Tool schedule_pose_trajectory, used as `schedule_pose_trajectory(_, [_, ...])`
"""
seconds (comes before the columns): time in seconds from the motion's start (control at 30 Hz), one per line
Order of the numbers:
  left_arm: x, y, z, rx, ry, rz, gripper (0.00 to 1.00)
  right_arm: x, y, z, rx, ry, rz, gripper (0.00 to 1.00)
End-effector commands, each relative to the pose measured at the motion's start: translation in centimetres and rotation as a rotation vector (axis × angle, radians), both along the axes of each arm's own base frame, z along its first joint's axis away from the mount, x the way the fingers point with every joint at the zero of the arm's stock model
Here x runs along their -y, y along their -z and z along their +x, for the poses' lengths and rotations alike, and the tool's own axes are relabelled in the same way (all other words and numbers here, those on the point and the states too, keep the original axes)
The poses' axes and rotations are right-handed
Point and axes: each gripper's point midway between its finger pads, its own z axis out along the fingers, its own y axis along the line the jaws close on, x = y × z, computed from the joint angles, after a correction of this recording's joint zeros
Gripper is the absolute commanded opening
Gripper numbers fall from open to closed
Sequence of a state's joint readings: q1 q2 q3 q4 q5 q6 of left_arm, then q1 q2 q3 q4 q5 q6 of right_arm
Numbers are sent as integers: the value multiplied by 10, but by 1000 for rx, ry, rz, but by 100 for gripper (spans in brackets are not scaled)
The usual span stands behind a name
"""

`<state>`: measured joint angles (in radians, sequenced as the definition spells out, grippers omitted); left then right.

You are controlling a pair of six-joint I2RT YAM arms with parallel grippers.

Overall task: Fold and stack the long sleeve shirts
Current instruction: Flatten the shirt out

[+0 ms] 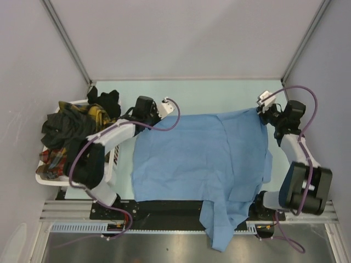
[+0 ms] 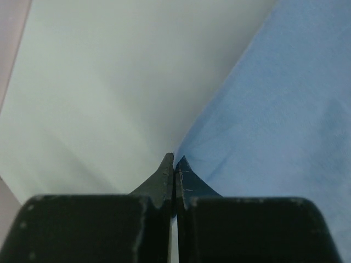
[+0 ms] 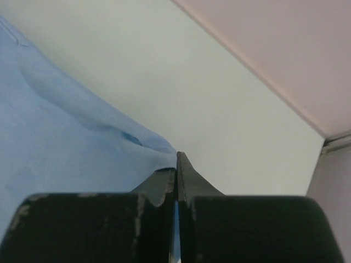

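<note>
Pinching, left gripper (image 2: 174, 164): closed on the far-left corner of the blue shirt (image 1: 197, 159).
Right gripper (image 3: 176, 164): closed on its far-right corner.
Shirt: spread on the surface (image 1: 208, 96), nearward of both grippers; sleeve (image 1: 219, 230) draped over near edge.

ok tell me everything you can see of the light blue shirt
The light blue shirt is plain, thin, woven-looking cloth, spread mostly flat across the pale table with soft creases. One part hangs down over the near edge. No buttons or collar can be made out. The left claw and right claw, both shut, appear to pinch its two far corners.
</note>
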<state>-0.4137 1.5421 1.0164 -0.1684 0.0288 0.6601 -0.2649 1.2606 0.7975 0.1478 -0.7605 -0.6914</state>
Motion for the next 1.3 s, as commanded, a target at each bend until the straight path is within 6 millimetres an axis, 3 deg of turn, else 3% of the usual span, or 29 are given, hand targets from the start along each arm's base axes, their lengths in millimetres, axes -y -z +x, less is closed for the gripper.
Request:
schedule_pose_trajectory(0.0, [-4,-15,56,60,-54,9,0,8,9,52,64,1,-99,0])
schedule_pose_trajectory(0.03, [-12,-10,64,53,-90,34,0,8,5,63,76,0,-107,0])
schedule_pose_trajectory(0.2, [-17,10,112,16,-127,84,0,5,32,114,56,-1,-135,0])
schedule_pose_trajectory(0.23, [-19,12,119,20,-141,94,0,6,55,126,14,1,-134,0])
schedule_pose_trajectory(0.27, [-16,4,133,46,-149,86,0,8,46,141,48,13,-144,0])
schedule_pose_trajectory(0.3, [-17,21,139,8,-159,98,0,6,52,151,43,13,-144,0])
schedule_pose_trajectory(0.33, [-19,27,145,-6,-175,99,0,6,73,161,8,13,-142,0])
schedule_pose_trajectory(0.37, [-15,12,160,22,-181,78,0,8,63,178,35,20,-150,0])
schedule_pose_trajectory(0.4, [-16,36,161,-35,-186,99,0,9,67,186,34,25,-151,0])
schedule_pose_trajectory(0.47, [-16,27,176,-20,-201,102,0,10,76,211,30,34,-153,0])
schedule_pose_trajectory(0.5, [-16,46,181,-47,-205,115,0,7,78,218,30,35,-153,0])
schedule_pose_trajectory(0.53, [-16,48,187,-47,-212,118,0,8,79,228,37,48,-158,0])
schedule_pose_trajectory(0.57, [-15,40,196,-32,-223,114,0,8,92,235,14,52,-160,2])
schedule_pose_trajectory(0.6, [-17,53,201,-51,-233,123,0,6,77,248,49,56,-165,13])
schedule_pose_trajectory(0.63, [-17,54,205,-54,-240,125,2,8,83,252,23,71,-181,21])
schedule_pose_trajectory(0.67, [-17,41,214,-33,-256,114,4,8,88,256,10,78,-193,30])
schedule_pose_trajectory(0.7, [-20,38,218,-27,-269,112,6,11,71,264,37,95,-207,49])
schedule_pose_trajectory(0.73, [-22,41,221,-30,-278,115,8,18,73,263,-3,126,-224,54])
schedule_pose_trajectory(0.8, [-24,22,225,-19,-280,75,26,29,39,263,8,157,-247,65])
schedule_pose_trajectory(0.83, [-24,3,223,-1,-277,50,33,42,41,252,-64,182,-254,68])
schedule_pose_trajectory(0.87, [-25,-2,218,-11,-274,36,46,48,31,246,-86,197,-245,70])
schedule_pose_trajectory(0.9, [-18,-8,213,-26,-231,-2,51,53,-4,239,-64,204,-239,72])
schedule_pose_trajectory(0.97, [-12,-33,195,-33,-183,-36,64,65,-2,210,-203,228,-173,74])
schedule_pose_trajectory(1.0, [-9,-39,189,-40,-161,-52,69,64,-20,195,-221,229,-141,74])
schedule_pose_trajectory(1.07, [0,-50,167,-78,-106,-90,79,60,-9,158,-385,214,-45,75])
schedule_pose_trajectory(1.1, [1,-53,161,-89,-100,-100,82,53,-10,143,-423,179,-15,82])
schedule_pose_trajectory(1.13, [2,-47,152,-127,-93,-109,84,47,11,120,-538,171,11,84])
schedule_pose_trajectory(1.23, [1,-35,134,-214,-108,-137,87,38,34,91,-676,182,78,85])
schedule_pose_trajectory(1.27, [2,-33,130,-233,-110,-152,87,40,50,83,-727,206,94,84])
